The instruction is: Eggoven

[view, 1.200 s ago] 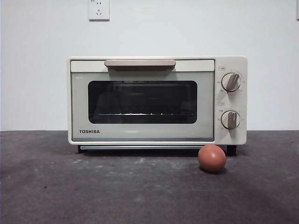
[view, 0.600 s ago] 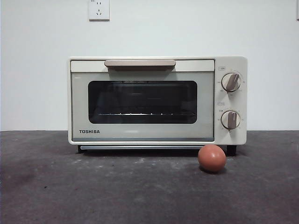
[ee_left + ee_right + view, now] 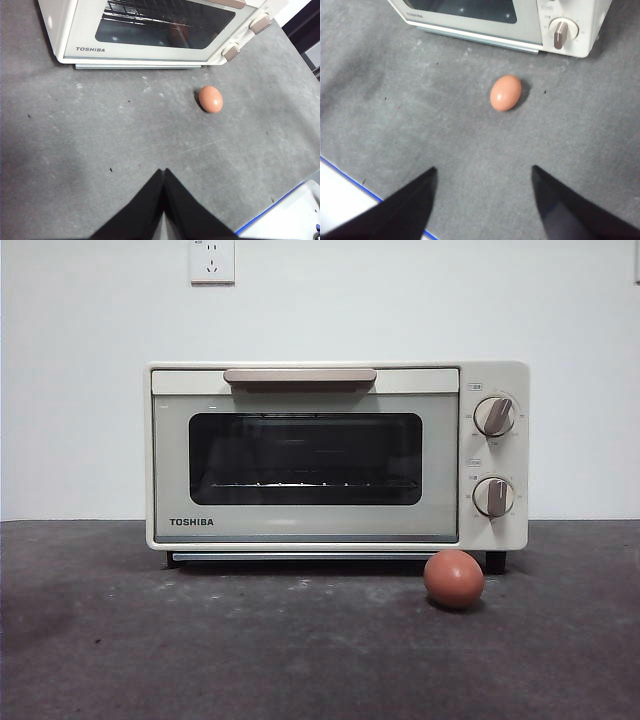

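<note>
The cream TOSHIBA toaster oven (image 3: 335, 455) stands at the back of the grey table with its door closed, beige handle (image 3: 300, 376) on top and two knobs at the right. The reddish-brown egg (image 3: 454, 579) lies on the table in front of the oven's right end; it also shows in the left wrist view (image 3: 211, 99) and the right wrist view (image 3: 505, 92). My left gripper (image 3: 163, 172) is shut and empty, well back from the oven. My right gripper (image 3: 484, 172) is open, above the table, short of the egg. Neither arm shows in the front view.
A wall socket (image 3: 211, 260) is above the oven. A white surface with a blue edge borders the grey mat near my left gripper (image 3: 295, 215) and my right gripper (image 3: 340, 195).
</note>
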